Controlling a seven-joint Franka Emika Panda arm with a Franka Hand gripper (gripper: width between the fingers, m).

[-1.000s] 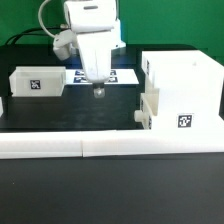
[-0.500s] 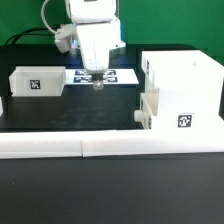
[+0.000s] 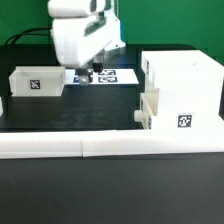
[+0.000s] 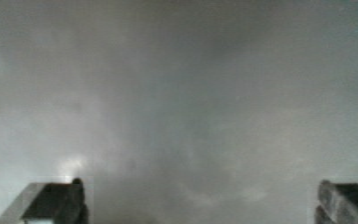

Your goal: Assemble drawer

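The tall white box casing (image 3: pixel 183 88) stands at the exterior view's right, with a tag on its front. One small knobbed tray (image 3: pixel 147 110) sits against its left side; I cannot tell how far in it is. The other tray (image 3: pixel 34 82), with a tag, stands alone at the left. My gripper (image 3: pixel 90 72) hangs between them over the back of the black table, nearer the left tray, touching nothing. In the wrist view my gripper (image 4: pixel 201 205) is open and empty; its fingertips (image 4: pixel 53 202) are far apart over blurred grey.
The marker board (image 3: pixel 112 76) lies flat just behind the gripper. A long low white bar (image 3: pixel 110 148) runs along the table's front edge. Cables and dark gear stand behind the arm.
The gripper has moved to the exterior view's left and slightly up, from over the marker board toward the left tray. The drawer parts have not moved.
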